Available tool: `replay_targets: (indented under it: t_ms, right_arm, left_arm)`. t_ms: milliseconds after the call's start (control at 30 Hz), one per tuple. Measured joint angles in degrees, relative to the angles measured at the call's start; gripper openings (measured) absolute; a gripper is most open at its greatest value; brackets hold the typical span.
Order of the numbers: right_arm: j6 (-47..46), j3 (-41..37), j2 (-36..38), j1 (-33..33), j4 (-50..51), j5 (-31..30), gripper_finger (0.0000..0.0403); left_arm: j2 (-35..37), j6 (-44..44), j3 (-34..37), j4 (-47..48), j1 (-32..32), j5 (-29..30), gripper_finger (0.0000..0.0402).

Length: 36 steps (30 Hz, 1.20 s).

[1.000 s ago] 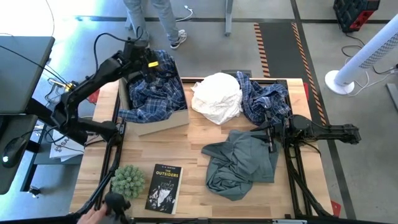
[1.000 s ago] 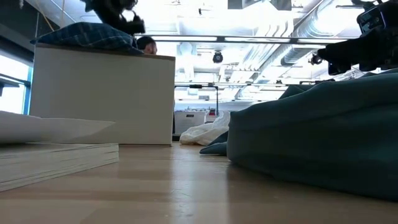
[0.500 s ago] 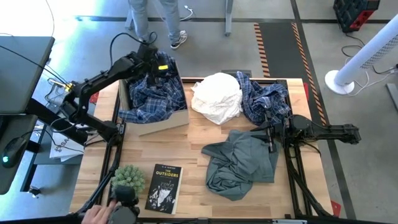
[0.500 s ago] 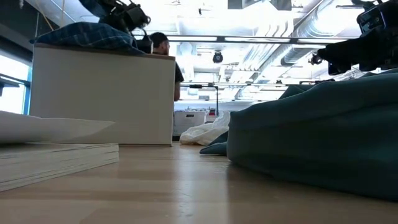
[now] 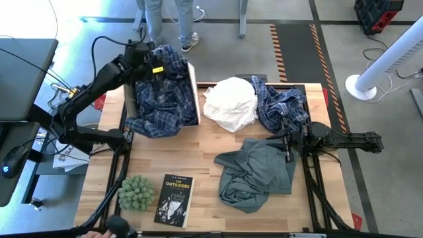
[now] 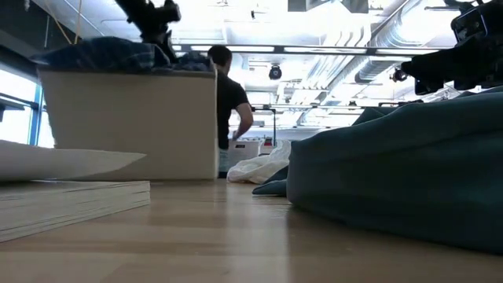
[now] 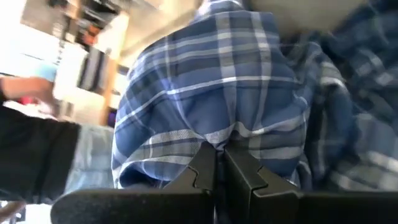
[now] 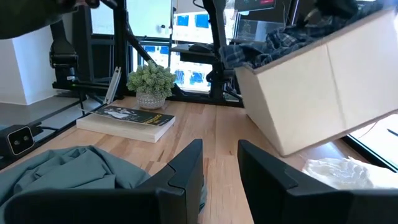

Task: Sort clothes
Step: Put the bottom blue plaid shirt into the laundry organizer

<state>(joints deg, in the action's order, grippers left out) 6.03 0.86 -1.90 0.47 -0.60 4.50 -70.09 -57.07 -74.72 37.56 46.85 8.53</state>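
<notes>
A tan cardboard box [image 5: 193, 99] at the table's far left holds blue-and-white plaid shirts [image 5: 162, 92]; in the right wrist view the box [image 8: 323, 87] sits tilted. My left gripper [image 5: 152, 59] is above the box's far edge, shut on a plaid shirt [image 7: 217, 81]. A white garment [image 5: 230, 102] and another plaid shirt [image 5: 281, 106] lie at the far middle and right. A grey-green shirt [image 5: 258, 172] lies crumpled on the table near my right gripper [image 5: 285, 142], which stands open and level with nothing between its fingers [image 8: 186, 168]. My left gripper pinches a bunched fold of the plaid shirt [image 7: 217, 138] between its two fingers, which come slanting down from the table's left. The cloth is drawn up from the fold and spreads away from the fingers. The rest of the shirt lies in the box.
A book [image 5: 175, 198] and a small green plant [image 5: 135, 193] sit at the near left. A person [image 6: 232, 102] stands just beyond the table's far edge behind the box. A white fan stand [image 5: 370, 82] is off the table's right.
My left gripper has shut on the plaid shirt in the box, then risen and drawn back toward the table's far left, pulling the cloth up with it. The box has tilted and shifted a little. The person behind the table has shifted a little.
</notes>
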Motion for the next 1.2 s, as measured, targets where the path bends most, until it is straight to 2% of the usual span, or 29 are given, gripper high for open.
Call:
replay_targets:
  t_ms: [133,233,433,700,967,1100,1200]
  right_arm:
    - [-0.01,0.0,0.01,0.0,0.0,-0.01,0.0099]
    - [-0.01,-0.02,-0.01,0.0,0.0,0.01,0.0099]
    - [-0.01,-0.02,0.01,0.02,0.0,-0.01,0.0099]
    - [0.0,-0.02,0.0,0.01,0.0,0.0,0.0099]
    - [-0.01,-0.02,0.01,0.0,0.0,0.01,0.0099]
    - [-0.01,-0.02,0.0,0.0,0.0,0.0,0.0099]
    - [-0.01,-0.02,0.0,0.01,0.0,0.01,0.0099]
  left_arm:
    - [-3.62,-5.37,0.0,3.68,1.8,1.65,0.0007]
    - [-7.56,-7.39,0.11,1.46,2.26,6.27,0.0008]
    - [-15.53,-21.15,-0.28,-2.6,1.42,11.36,0.0011]
    - [-16.99,-18.54,-0.29,-3.77,-1.16,10.35,0.0019]
    - [-11.49,-16.54,0.09,-3.14,-2.84,7.72,0.0101]
    - [-9.01,-12.8,0.09,-2.08,-2.79,6.37,0.015]
    - [-7.77,-8.56,0.09,-0.92,-2.77,4.18,0.0171]
